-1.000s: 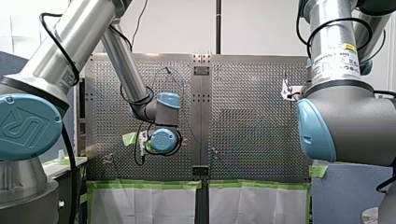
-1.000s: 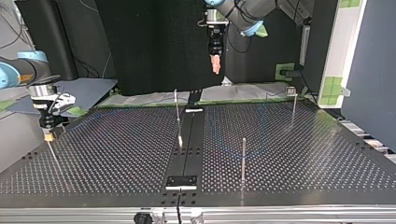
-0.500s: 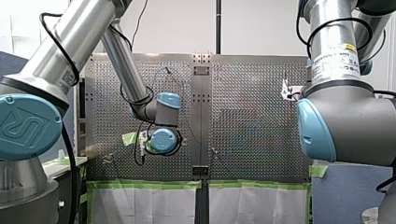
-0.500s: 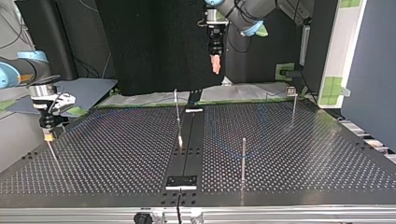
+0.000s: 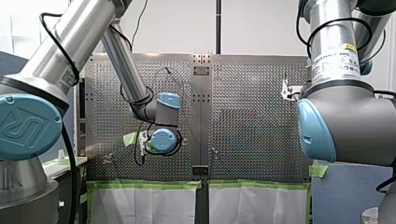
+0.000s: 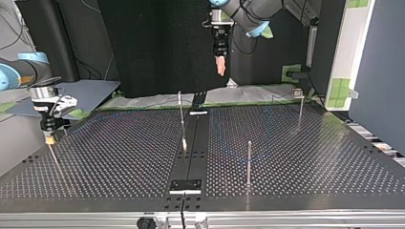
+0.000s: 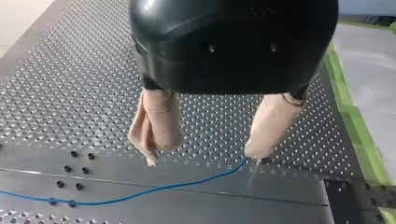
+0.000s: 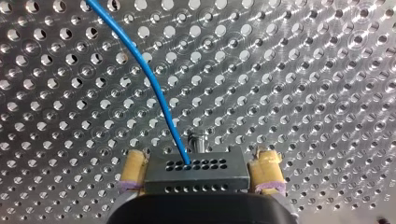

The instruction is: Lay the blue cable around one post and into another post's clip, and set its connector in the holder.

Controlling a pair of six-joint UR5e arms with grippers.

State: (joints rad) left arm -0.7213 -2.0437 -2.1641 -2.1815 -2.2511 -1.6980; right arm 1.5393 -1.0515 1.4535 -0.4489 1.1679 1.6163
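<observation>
- A silver perforated metal table [image 6: 119, 157] fills most of the top view, its holes in even rows.
- A smooth dark metal strip [image 6: 197, 143] runs down the table's middle.
- A strip of green tape [image 5: 140, 185] lines the table's edge in the front view, with white sheets [image 5: 140, 205] hanging just below it.
- A black backdrop panel [image 6: 157, 47] stands behind the table in the top view.
- A grey-blue partition [image 6: 382, 71] stands at the top view's right, and patches of green tape [image 6: 340, 88] sit on the white frame beside it.
- An aluminium rail [image 6: 286, 219] borders the table's near edge in the top view.

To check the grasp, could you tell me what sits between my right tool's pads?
The right wrist view shows the grey connector there, the blue cable entering it.
</observation>
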